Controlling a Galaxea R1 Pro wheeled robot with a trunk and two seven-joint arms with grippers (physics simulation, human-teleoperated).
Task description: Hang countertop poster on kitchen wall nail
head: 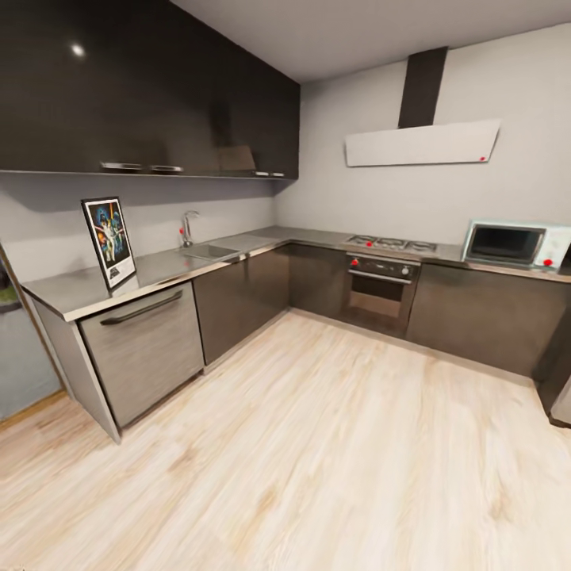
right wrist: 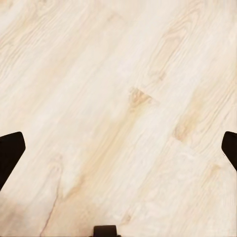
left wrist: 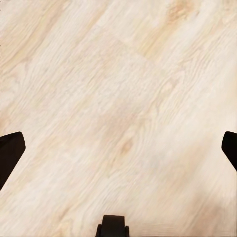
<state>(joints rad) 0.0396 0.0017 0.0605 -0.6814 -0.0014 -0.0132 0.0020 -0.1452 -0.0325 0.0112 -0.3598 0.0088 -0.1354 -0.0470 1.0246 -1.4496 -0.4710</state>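
The poster stands upright on the kitchen countertop at the left, clear of the pale wall. It has a black frame, a white border and dark blue artwork. Further along the same grey slab are the inset sink and chrome tap. The wall nail is too small to make out. My left gripper hangs open over bare wooden floor, its dark fingers wide apart. My right gripper is open too, fingers spread above the planks, holding nothing.
A dishwasher front sits under the poster's end of the counter. The far counter carries a gas hob over an oven, and a microwave. A range hood hangs above. Light wooden floor spreads between me and the cabinets.
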